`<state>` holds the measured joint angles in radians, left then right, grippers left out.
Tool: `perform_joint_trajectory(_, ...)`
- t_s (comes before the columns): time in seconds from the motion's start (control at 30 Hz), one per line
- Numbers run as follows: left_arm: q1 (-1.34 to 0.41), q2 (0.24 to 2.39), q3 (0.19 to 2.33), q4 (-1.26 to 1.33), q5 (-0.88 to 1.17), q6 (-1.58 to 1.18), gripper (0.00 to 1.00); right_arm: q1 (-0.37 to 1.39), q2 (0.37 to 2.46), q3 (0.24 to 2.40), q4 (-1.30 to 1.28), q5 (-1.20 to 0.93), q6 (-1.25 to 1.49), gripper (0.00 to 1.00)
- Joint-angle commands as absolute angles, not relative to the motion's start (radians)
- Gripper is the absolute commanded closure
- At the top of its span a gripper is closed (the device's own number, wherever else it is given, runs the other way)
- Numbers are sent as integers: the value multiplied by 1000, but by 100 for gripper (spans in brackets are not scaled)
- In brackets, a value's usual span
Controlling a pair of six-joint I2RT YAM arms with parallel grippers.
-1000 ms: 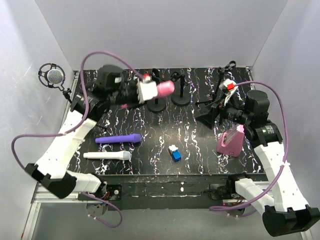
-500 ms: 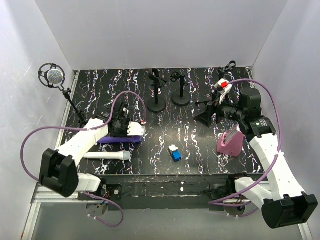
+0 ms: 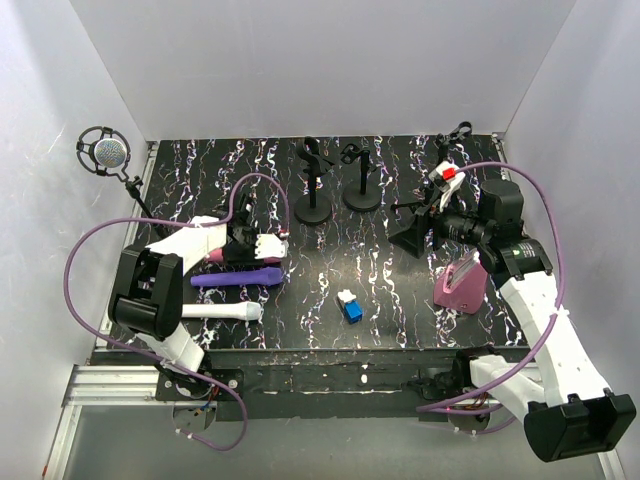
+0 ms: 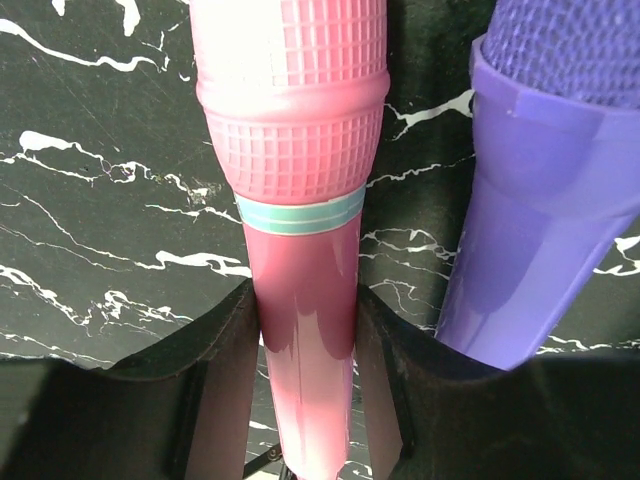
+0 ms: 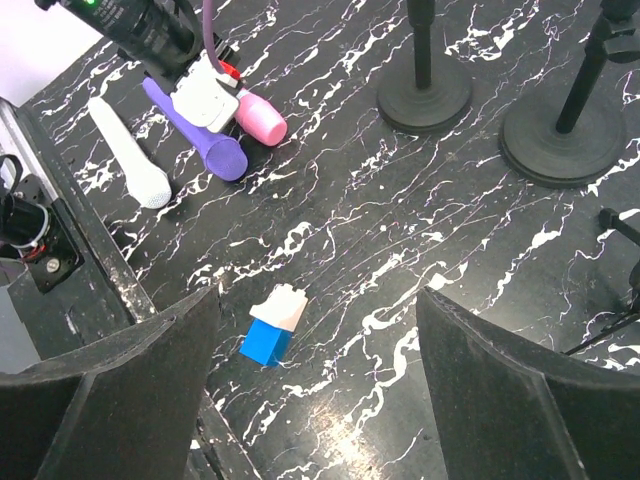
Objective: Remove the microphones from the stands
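White arms [image 3: 555,335] w/ blk joints [image 3: 148,292], purple cables [image 3: 68,270], blk fingers [image 4: 205,385].

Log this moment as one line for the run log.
left gripper: shut on pink microphone | pink microphone: low at table, beside purple microphone | right gripper: open, empty

The pink microphone [image 4: 300,150] lies flat, off the upright black stand [image 3: 314,186].

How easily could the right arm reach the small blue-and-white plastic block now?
Probably easily: the small blue-and-white plastic block lies alone on the black marbled table below its open fingers, nothing between.
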<state>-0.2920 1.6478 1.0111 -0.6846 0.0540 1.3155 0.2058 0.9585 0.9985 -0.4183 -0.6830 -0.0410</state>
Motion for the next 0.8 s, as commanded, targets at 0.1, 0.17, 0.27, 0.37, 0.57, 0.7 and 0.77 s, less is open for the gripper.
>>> perform_joint_trajectory(0.1,-285,1644,1055,-750,112,1341,61,209,949,1002,-420,-675,-67,15)
perform_joint_trajectory(0.17,-285,1646,1057,-752,109,1330,57,209,959,1014,-422,-669,-66,15)
perform_joint_trajectory(0.27,-285,1651,1055,-762,106,1325,52,207,974,1034,-429,-652,-66,15)
perform_joint_trajectory(0.37,-285,1655,1060,-767,109,1321,50,207,979,1054,-437,-647,-66,15)
perform_joint_trajectory(0.57,-285,1592,1146,-850,133,1342,50,193,995,1144,-553,-501,-80,15)
perform_joint_trajectory(0.7,-288,1502,1193,-952,179,1402,48,105,1008,1193,-629,-401,-54,15)
perform_joint_trajectory(0.77,-294,1471,1209,-972,186,1408,46,33,1025,1210,-621,-367,-19,15)
